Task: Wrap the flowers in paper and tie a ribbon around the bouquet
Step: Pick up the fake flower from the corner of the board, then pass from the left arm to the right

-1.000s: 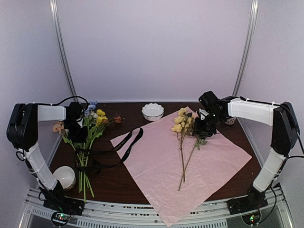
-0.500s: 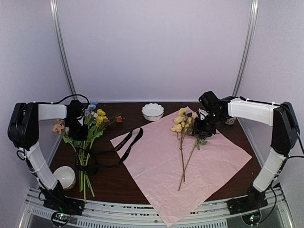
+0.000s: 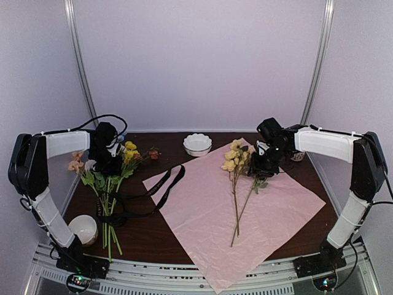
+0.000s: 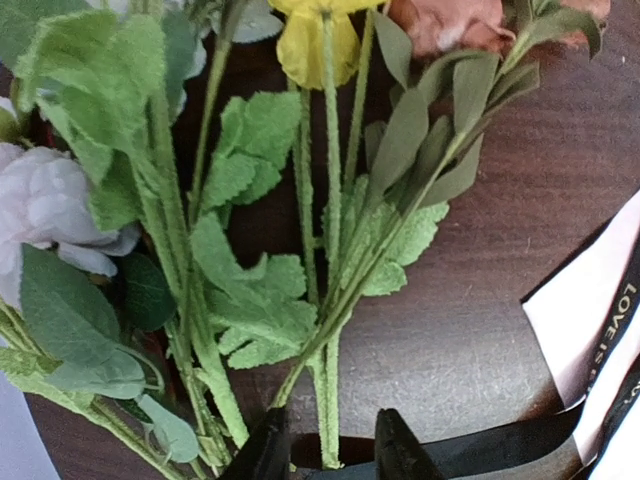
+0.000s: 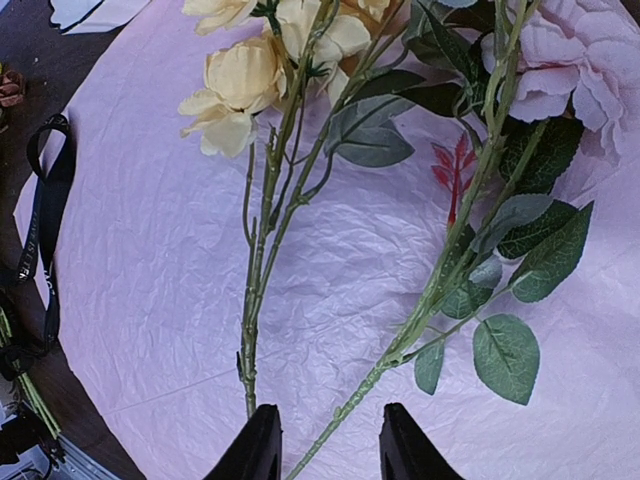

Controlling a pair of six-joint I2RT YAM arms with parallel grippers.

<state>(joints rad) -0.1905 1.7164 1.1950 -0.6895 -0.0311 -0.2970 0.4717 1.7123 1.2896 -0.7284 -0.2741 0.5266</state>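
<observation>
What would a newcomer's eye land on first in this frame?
First, the large pale pink paper sheet, spread cornerwise over the centre and right of the dark table, with two long flower stems lying on it. Next, the bunch of mixed flowers at the table's left, with a black ribbon trailing from its stems onto the paper's left corner.

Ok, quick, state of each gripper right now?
Left gripper: open, a flower bunch stem between its fingers.
Right gripper: open, pink flower stem between its fingers, ungripped.
</observation>
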